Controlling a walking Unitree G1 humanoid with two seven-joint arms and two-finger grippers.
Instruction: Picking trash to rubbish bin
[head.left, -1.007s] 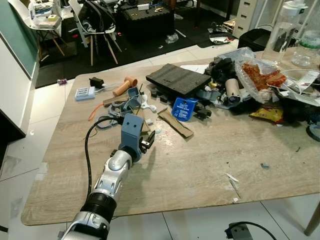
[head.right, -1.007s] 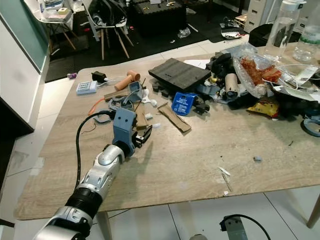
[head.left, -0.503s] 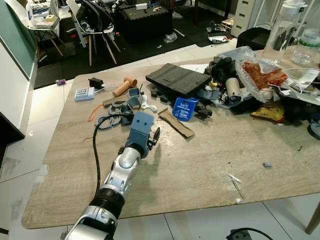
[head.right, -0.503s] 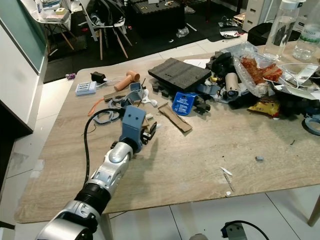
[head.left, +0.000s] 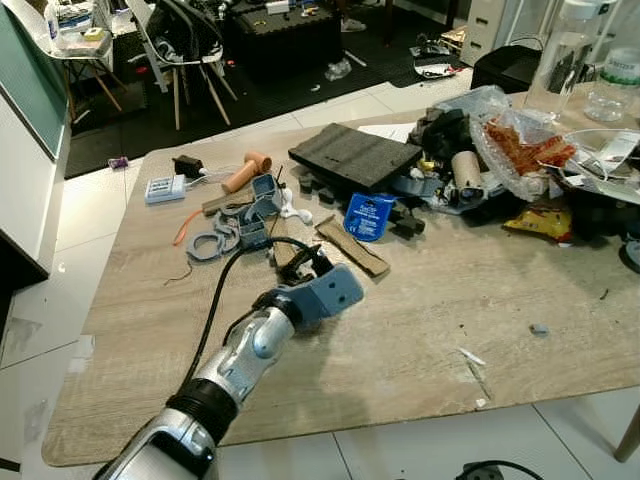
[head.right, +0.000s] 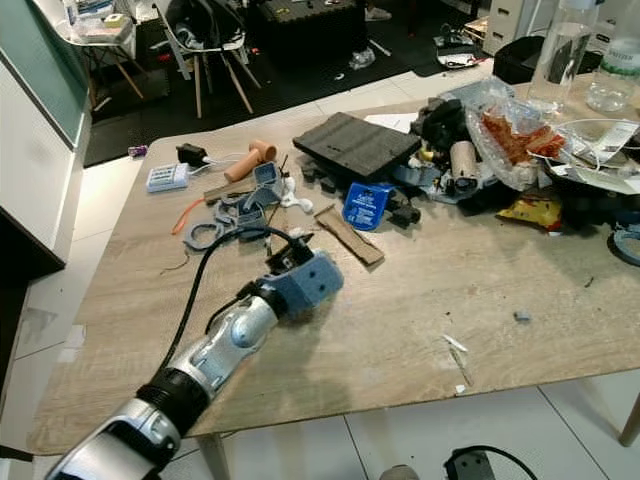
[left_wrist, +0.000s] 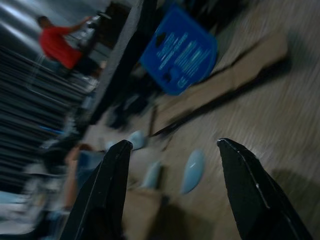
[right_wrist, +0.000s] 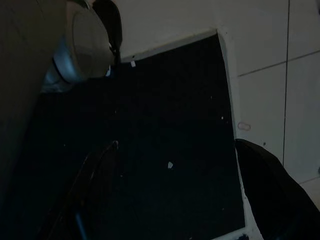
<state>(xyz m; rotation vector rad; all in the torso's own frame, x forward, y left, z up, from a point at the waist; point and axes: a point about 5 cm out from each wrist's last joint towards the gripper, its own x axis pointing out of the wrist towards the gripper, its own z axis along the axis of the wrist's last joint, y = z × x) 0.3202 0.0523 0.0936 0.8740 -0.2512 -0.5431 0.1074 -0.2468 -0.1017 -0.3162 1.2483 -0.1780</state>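
Note:
On the wooden table (head.left: 420, 320) lies scattered trash: a brown cardboard strip (head.left: 352, 247), a blue card (head.left: 369, 216), a clear bag with red snacks (head.left: 525, 150), a yellow wrapper (head.left: 540, 220) and small white scraps (head.left: 468, 356). My left gripper (head.left: 308, 263) reaches low over the table's middle left, just short of the cardboard strip, its wrist rolled sideways. In the left wrist view the gripper (left_wrist: 172, 145) is open, with the strip (left_wrist: 235, 77), the blue card (left_wrist: 180, 50) and a pale scrap (left_wrist: 192, 170) ahead of it. My right gripper (right_wrist: 175, 145) hangs open and holds nothing, over dark floor.
A black foam slab (head.left: 355, 157), a cardboard tube (head.left: 464, 172) and dark clutter crowd the table's back right. Grey rings (head.left: 215, 240), a tan cylinder (head.left: 247, 172) and a white strip (head.left: 165, 187) lie back left. Bottles (head.left: 563, 55) stand far right. Chairs (head.left: 185, 50) stand beyond.
My left arm has reached forward and to the right, and its wrist has rolled, so the blue housing now lies sideways beside the cardboard strip. The table's things have not moved.

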